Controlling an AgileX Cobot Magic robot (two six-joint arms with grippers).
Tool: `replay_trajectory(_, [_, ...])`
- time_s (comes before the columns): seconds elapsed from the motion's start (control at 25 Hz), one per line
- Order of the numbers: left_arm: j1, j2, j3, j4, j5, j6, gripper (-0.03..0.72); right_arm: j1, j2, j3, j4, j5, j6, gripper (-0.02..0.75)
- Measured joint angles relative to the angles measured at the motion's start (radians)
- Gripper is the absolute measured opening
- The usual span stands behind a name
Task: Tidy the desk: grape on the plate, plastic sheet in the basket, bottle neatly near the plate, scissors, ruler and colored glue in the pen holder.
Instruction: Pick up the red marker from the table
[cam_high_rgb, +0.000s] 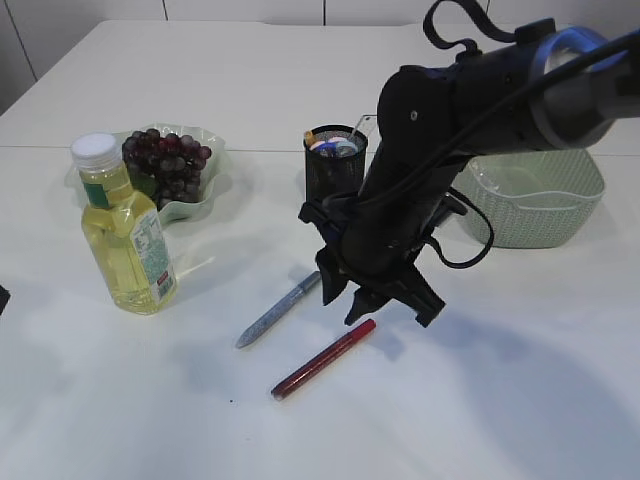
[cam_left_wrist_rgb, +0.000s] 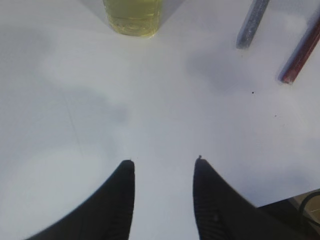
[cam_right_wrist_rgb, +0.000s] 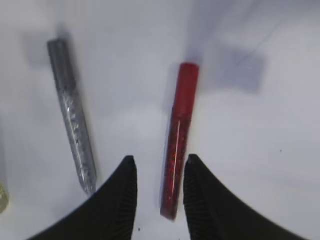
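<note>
Red glue pen (cam_right_wrist_rgb: 178, 145) lies partly hidden between right fingers (cam_right_wrist_rgb: 122, 192), both pairs parted.

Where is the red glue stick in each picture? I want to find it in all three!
Exterior view: the red glue stick lies low in the middle, just under the right claw.
Left wrist view: its end pokes in at the upper right edge.
Right wrist view: in the middle, running down between the claw's tips.
Shared landmark: the silver glue stick lies beside it on the left in every view.
</note>
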Motion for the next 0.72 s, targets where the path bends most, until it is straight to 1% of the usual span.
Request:
replay_trajectory(0.12, [0.000,0.000,0.000,0.003,-0.011,0.000,0.289,0.000,0.000,0.000,-0.082,0.014,0.136,0.267])
replay_trajectory(0.32, [0.000,0.000,0.000,0.004,-0.013,0.000,0.289,0.000,0.022,0.000,-0.100,0.022,0.186,0.268])
replay_trajectory(0.4, [0.000,0.000,0.000,0.004,-0.013,0.000,0.289,0.000,0.033,0.000,-0.098,0.022,0.187,0.289])
replay_trajectory(0.56, [0.000,0.000,0.000,0.004,-0.013,0.000,0.289,0.000,0.042,0.000,-0.109,0.006,0.190,0.358])
replay_trajectory(0.72, [0.000,0.000,0.000,0.004,-0.013,0.000,0.289,0.000,0.042,0.000,-0.114,-0.018,0.217,0.372])
